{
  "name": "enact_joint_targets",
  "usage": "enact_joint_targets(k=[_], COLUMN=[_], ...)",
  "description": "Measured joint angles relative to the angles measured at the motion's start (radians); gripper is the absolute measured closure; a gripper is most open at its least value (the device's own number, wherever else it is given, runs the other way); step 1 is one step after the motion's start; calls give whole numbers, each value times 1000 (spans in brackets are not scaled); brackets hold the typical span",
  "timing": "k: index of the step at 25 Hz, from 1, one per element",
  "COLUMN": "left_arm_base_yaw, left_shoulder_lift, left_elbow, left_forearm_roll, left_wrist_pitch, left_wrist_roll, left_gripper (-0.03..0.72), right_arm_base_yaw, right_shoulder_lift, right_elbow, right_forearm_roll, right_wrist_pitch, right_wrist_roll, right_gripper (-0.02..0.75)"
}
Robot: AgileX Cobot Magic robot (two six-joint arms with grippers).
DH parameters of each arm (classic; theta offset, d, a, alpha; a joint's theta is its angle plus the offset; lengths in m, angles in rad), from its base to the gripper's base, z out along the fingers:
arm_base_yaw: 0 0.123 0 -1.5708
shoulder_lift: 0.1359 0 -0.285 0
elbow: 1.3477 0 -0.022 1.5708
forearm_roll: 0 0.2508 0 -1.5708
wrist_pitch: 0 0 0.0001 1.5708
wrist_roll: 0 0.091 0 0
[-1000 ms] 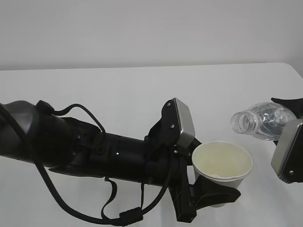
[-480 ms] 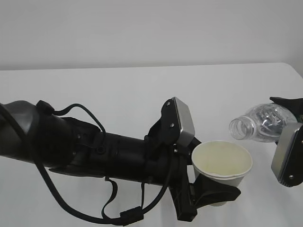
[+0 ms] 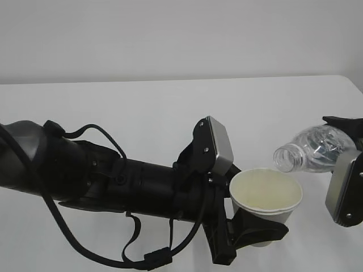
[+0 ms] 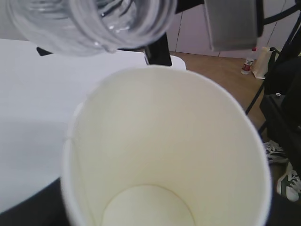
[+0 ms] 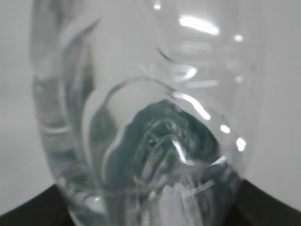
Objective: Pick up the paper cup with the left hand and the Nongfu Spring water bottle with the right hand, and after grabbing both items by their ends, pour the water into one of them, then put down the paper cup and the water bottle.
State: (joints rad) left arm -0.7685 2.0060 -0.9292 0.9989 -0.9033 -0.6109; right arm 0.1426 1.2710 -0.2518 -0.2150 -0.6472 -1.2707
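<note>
Pouring is the step in hand, judged from the bottle tipped toward the cup. Nearest the exterior camera, the thick black cabled left hand clamps the small white tapered paper cup low on its wall, jaws closed against it, and holds it upright above the white table. The left wrist view looks at a slant into the cream-yellow inside of the paper cup; the bottom appears dry, so no water looks delivered.

Just beyond and to the right, the small clear ribbed Nongfu Spring water bottle lies near horizontal, its uncapped mouth just above the cup's far right rim. The black blocky right hand carries it by the base end; the grip itself is cut off at the frame edge, but the bottle hangs in the air, so the jaws are taken as closed on it. The right wrist view shows only the bottle, too blurred to read the water level.

For a clean pour:
- The mouth should sit further over the cup's centre before tilting more.
- Tilt should increase slowly.
- The cup should be held level.
- A mouth left at the rim risks spilling onto the table.
</note>
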Motion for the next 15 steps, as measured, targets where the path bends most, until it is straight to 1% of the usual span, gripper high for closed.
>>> enact_joint_targets(k=[15], left_arm_base_yaw=[0], left_shoulder_lift=[0], left_elbow=[0], left_forearm_roll=[0], left_wrist_pitch=[0], left_wrist_roll=[0], left_gripper=[207], right_arm_base_yaw=[0], right_shoulder_lift=[0], right_elbow=[-4], right_forearm_roll=[0], right_wrist_pitch=[-2], right_wrist_roll=[-73], right_gripper=[310])
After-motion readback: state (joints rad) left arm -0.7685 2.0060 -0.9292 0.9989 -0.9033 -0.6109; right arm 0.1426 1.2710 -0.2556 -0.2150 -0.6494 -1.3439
